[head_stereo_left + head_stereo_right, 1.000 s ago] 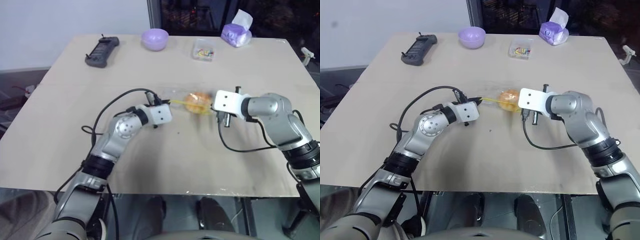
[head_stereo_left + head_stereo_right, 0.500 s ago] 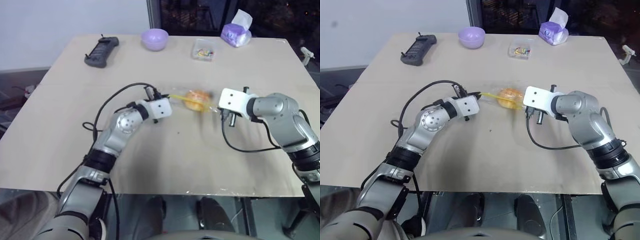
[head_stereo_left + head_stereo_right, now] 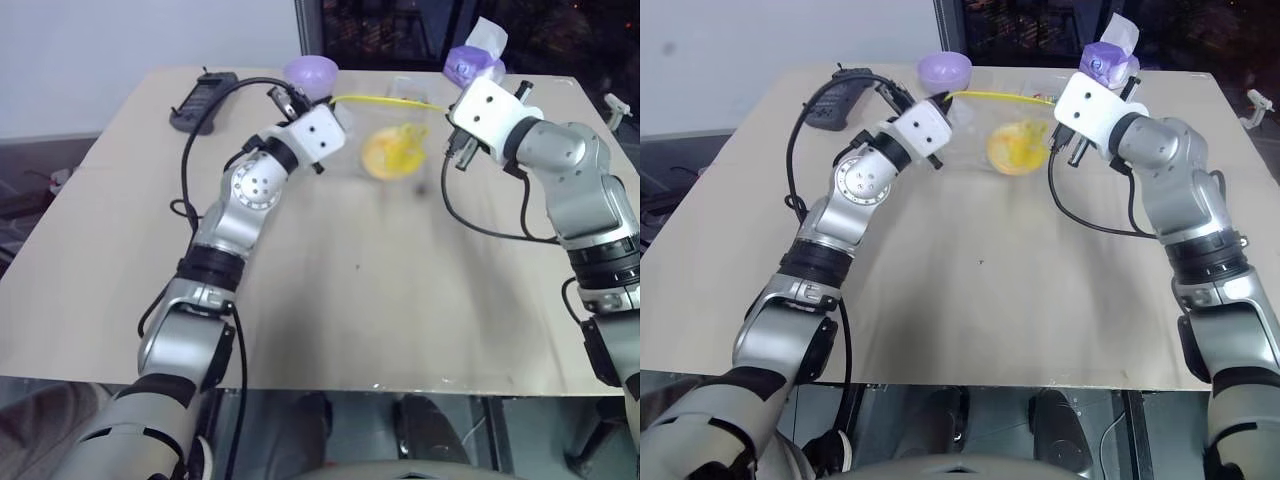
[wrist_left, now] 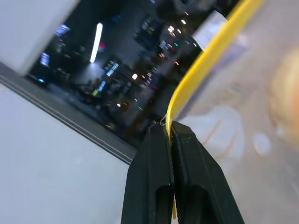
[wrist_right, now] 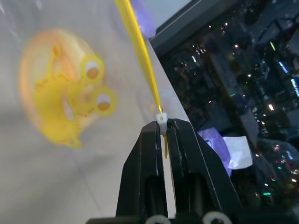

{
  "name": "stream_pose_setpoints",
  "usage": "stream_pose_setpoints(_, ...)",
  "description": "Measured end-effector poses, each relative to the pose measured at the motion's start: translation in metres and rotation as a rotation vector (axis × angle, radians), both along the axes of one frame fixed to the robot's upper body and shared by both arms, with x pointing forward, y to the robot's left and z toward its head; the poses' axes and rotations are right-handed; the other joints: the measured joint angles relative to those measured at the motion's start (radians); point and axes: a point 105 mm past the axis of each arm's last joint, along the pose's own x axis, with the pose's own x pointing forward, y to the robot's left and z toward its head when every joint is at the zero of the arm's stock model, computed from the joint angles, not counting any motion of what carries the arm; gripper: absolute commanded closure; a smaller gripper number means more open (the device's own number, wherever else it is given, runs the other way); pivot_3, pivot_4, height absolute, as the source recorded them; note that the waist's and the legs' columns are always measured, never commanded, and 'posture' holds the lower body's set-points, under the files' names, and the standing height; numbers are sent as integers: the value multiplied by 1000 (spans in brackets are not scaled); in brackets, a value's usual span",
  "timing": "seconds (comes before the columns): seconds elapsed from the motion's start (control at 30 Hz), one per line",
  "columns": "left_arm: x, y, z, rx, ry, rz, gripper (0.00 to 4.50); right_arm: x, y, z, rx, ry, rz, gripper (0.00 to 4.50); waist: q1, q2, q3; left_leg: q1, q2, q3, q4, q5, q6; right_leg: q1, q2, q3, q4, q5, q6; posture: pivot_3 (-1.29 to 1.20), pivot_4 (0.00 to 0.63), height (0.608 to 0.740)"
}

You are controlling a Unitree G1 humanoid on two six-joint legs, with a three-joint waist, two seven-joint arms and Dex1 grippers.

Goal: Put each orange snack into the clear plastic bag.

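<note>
The clear plastic bag (image 3: 388, 130) hangs in the air above the far half of the table, and its yellow seal strip (image 3: 388, 100) is stretched taut between my two grippers. Inside it, low down, sits the orange snack (image 3: 390, 152), also seen as the orange snack (image 5: 46, 88) behind the bag's yellow printed mark. My left gripper (image 3: 332, 101) is shut on the strip's left end, its fingertips pinching the strip in the left wrist view, left gripper (image 4: 169, 126). My right gripper (image 3: 448, 106) is shut on the right end, right gripper (image 5: 161, 122).
Along the table's far edge lie a black handheld controller (image 3: 203, 95), a purple bowl (image 3: 310, 68) and a purple tissue pack (image 3: 478, 55). Black cables loop off both wrists. The beige table (image 3: 350, 300) stretches bare toward me.
Both grippers have risen and moved away from me, lifting the bag with the snack off the table. The seal strip has pulled straight and the bag now hangs below it.
</note>
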Motion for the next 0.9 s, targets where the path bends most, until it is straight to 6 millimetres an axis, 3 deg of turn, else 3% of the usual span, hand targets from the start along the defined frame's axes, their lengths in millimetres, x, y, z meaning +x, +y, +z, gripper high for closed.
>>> stream_pose_setpoints(0.07, -6, 0, -11, 7, 28, -27, 4500, -9, -2, -12, -24, 63, 30, 4414, 0, 0, 0, 0, 0, 0, 0, 0, 0, 0, 0, 0, 0, 0, 0, 0, 150, 740)
stream_pose_setpoints(0.23, -40, 2, -85, 99, 247, -146, 4500, -54, -11, -81, -74, 395, 133, 4414, -2, 0, 0, 0, 1, 0, -1, 0, 0, 0, 0, 0, -1, 0, 0, 0, 150, 740)
stream_pose_setpoints(0.3, -54, 2, -108, 132, 350, -191, 3854, -70, -9, -102, -73, 500, 168, 4500, -1, 1, 1, 0, 0, 0, 1, -2, 4, -1, 0, 1, 3, 0, 0, 0, 150, 740)
stream_pose_setpoints(0.33, -66, 3, -114, 144, 392, -228, 3664, -80, -9, -108, -79, 526, 181, 3960, -1, 1, 0, 2, 1, -1, 1, -2, 4, 1, 1, 0, 2, 0, 0, 0, 150, 740)
stream_pose_setpoints(0.4, -93, 9, -151, 162, 605, -291, 3206, -101, -13, -136, -59, 644, 179, 3706, 0, 1, -1, 3, 1, 0, 1, -2, 4, 2, 1, 1, 3, 0, 0, 0, 150, 740)
stream_pose_setpoints(0.43, -99, 8, -163, 152, 682, -302, 2830, -104, -15, -141, -45, 665, 162, 3253, 1, 2, 0, 3, 1, 0, 2, -2, 4, 2, 1, 1, 4, 0, 0, 0, 150, 740)
stream_pose_setpoints(0.47, -102, 7, -167, 134, 726, -305, 2449, -103, -17, -141, -36, 663, 141, 2851, 2, 1, 0, 3, 1, -1, 3, -2, 4, 3, 1, 0, 4, 0, 0, 0, 150, 740)
stream_pose_setpoints(0.6, -109, 7, -155, 93, 755, -339, 2449, -114, -29, -133, -29, 697, 135, 2851, 8, 1, 0, 2, 1, -2, 3, -3, 4, 3, 1, -1, 3, 0, 0, 0, 150, 740)
stream_pose_setpoints(0.73, -120, 33, -152, -10, 888, -335, 2449, -122, -56, -120, 49, 732, 98, 2851, -1, 1, 0, 2, 2, 0, 1, -3, 4, 2, 1, 0, 1, 0, 0, 0, 150, 740)
stream_pose_setpoints(0.9, -126, 70, -131, -174, 980, -300, 2449, -116, -89, -104, 292, 698, 86, 2851, 1, 1, 0, 3, 2, 0, 2, -3, 5, 3, 1, 0, 2, 0, 0, 0, 150, 740)
